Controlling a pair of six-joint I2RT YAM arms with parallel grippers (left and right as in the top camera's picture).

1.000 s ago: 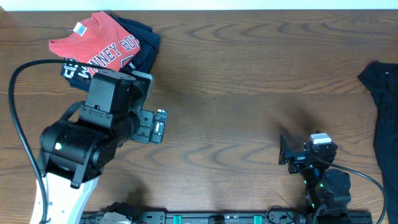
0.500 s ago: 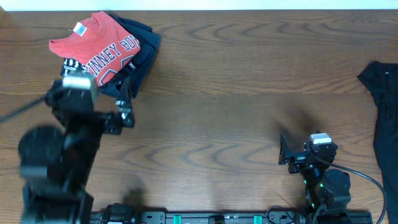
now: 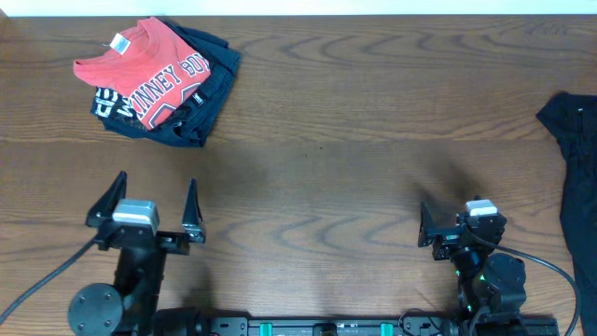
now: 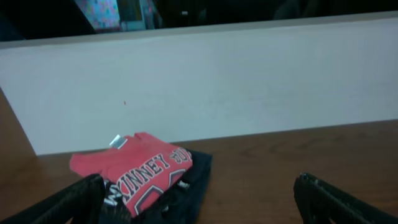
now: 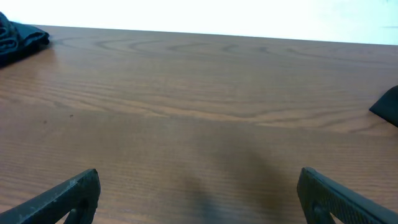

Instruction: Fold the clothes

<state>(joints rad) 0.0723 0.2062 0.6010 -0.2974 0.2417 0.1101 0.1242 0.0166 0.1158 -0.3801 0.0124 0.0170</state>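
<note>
- Red tee [image 3: 149,70]: soft, folded, block lettering, white neck tag. Upper left, stacked on the folded navy tee [image 3: 216,70].
- Black garment [image 3: 576,159]: limp, crumpled, at the right edge.
- Left gripper [image 3: 156,182]: fingers spread, empty, lower left.
- Right gripper [image 5: 199,174]: spread, empty, lower right.
- Table [image 3: 326,140]: brown wood grain.

soft matt cloth clothes [image 3: 154,82], smooth wood-grain table [image 3: 354,159]
</note>
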